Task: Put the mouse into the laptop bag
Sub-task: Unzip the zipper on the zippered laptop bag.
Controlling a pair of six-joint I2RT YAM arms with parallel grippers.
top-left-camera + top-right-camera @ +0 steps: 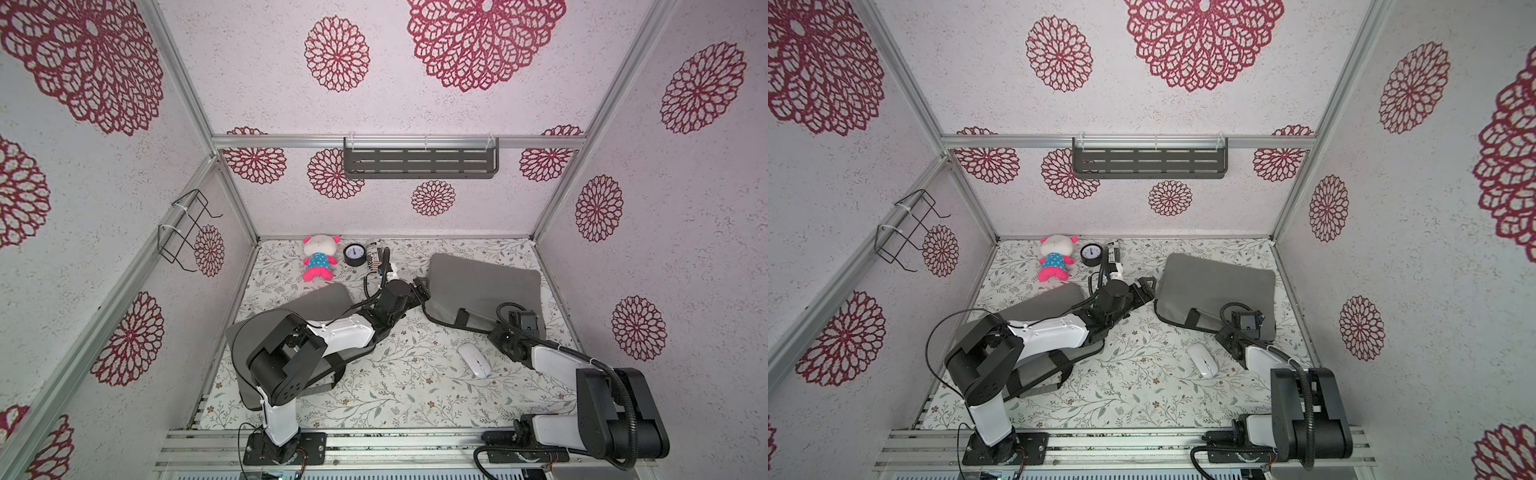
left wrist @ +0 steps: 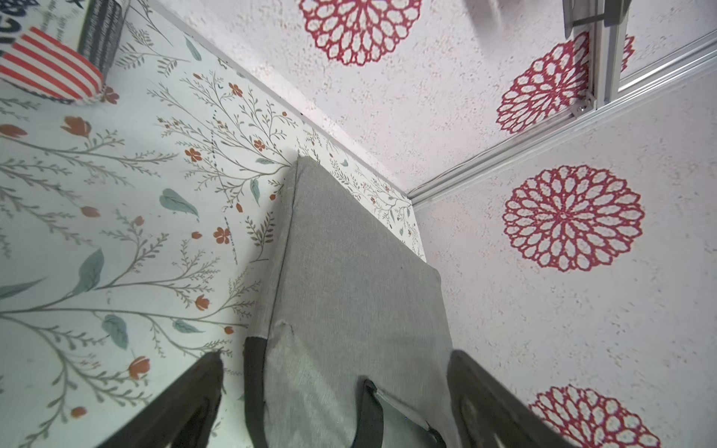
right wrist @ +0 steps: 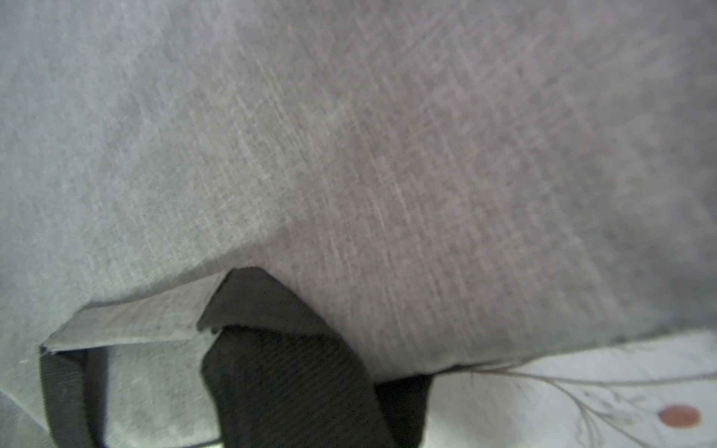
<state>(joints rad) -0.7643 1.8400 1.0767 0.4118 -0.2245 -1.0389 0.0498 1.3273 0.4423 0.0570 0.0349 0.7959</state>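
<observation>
The white mouse (image 1: 473, 359) (image 1: 1202, 359) lies on the floral table, in front of the grey laptop bag (image 1: 486, 286) (image 1: 1217, 282) at the right. My left gripper (image 1: 422, 289) (image 2: 337, 356) is open at the bag's left end. The bag's edge (image 2: 349, 271) and a black strap (image 2: 254, 388) sit beyond its fingers (image 2: 186, 403). My right gripper (image 1: 509, 328) is at the bag's front edge, shut on a black handle strap (image 3: 291, 372). Its fingers are hidden, and grey fabric (image 3: 388, 155) fills that wrist view.
A second grey bag (image 1: 328, 297) lies under my left arm. At the back stand a pink plush toy (image 1: 319, 257), a round dial (image 1: 354, 254) and a printed can (image 1: 376, 259). A dark shelf (image 1: 420, 160) hangs on the back wall, a wire rack (image 1: 187, 230) on the left one.
</observation>
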